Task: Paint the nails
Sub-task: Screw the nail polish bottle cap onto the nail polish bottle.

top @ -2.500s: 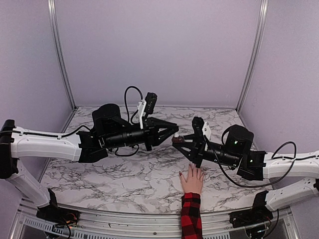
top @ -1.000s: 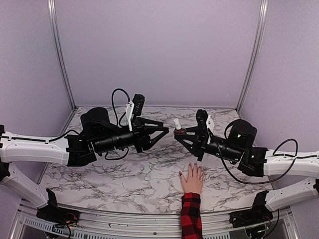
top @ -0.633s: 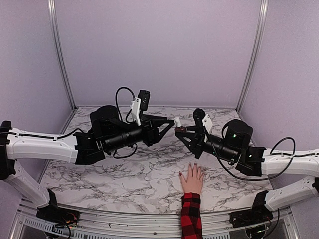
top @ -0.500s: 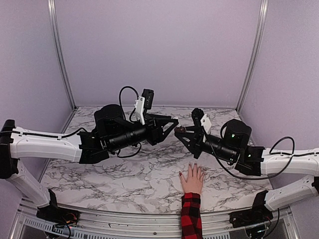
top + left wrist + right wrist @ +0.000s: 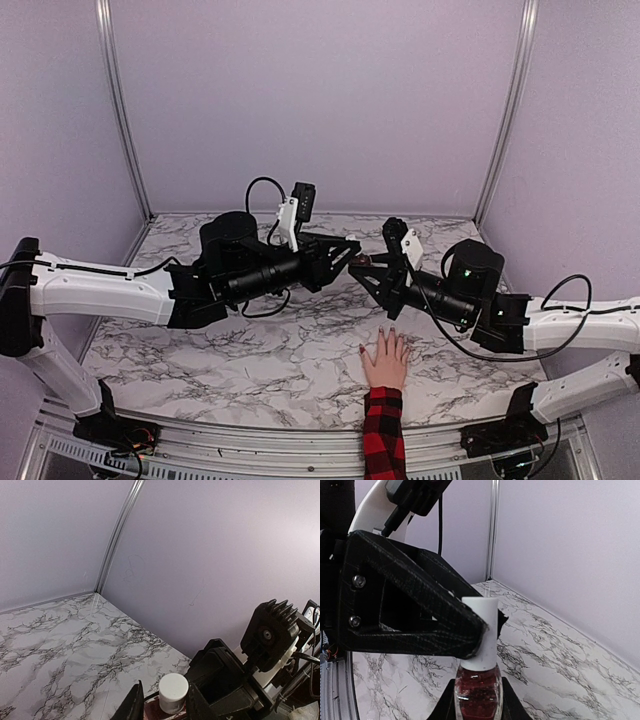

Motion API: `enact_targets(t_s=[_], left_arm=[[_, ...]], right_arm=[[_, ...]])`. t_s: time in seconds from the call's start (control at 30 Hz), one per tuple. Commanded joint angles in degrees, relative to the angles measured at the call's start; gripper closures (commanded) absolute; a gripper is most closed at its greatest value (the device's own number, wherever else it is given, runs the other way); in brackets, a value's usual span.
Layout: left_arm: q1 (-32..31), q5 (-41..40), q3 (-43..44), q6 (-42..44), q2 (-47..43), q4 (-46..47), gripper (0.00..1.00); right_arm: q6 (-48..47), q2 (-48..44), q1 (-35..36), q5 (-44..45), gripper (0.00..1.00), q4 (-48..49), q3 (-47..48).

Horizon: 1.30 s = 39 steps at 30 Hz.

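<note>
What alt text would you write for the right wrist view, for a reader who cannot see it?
A small bottle of dark red nail polish stands upright in the right tool, while the left tool brackets its white cap. Behind are a marble tabletop and lilac walls.

It was a lab test booth: plain lilac wall panels (image 5: 320,100) and silvery metal posts (image 5: 120,110) rose beyond the pale human hand (image 5: 385,358), which lay on a white grey-veined marble-pattern tabletop (image 5: 250,350).

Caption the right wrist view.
Right gripper holds a red polish bottle; left gripper straddles its white cap.
</note>
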Motion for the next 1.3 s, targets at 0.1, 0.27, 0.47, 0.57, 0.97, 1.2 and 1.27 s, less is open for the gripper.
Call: enact_targets(t_s=[0.1, 0.27, 0.47, 0.57, 0.97, 1.2, 1.27], left_arm=[[-0.2, 2.4, 1.1, -0.2, 0.4, 2.1, 0.79], [-0.2, 3.9, -0.2, -0.9, 0.2, 2.8, 0.85], [-0.1, 7.4, -2.0, -0.6, -0.3, 4.5, 0.91], [-0.1, 9.7, -3.0, -0.1, -0.5, 5.1, 0.95], [0.2, 23.7, -4.6, 3.8, -0.2, 5.7, 0.97], [0.4, 31.2, -5.5, 7.5, 0.9, 4.8, 0.95], [0.5, 33.0, -5.4, 8.5, 1.5, 4.2, 0.94]], right_arm=[[-0.1, -0.8, 0.5, -0.3, 1.00, 1.2, 2.7], [0.1, -2.0, 0.2, -1.6, 1.00, 2.8, 2.5], [0.7, -3.3, -1.4, -7.6, 1.00, 4.7, 2.2], [1.1, -4.0, -2.6, -11.2, 1.00, 5.7, 1.8], [2.3, -5.0, -4.8, -25.4, 1.00, 7.8, 3.1], [3.6, -4.4, -5.2, -33.4, 1.00, 9.4, 4.6], [4.0, -4.1, -5.3, -35.5, 1.00, 10.0, 4.9]])
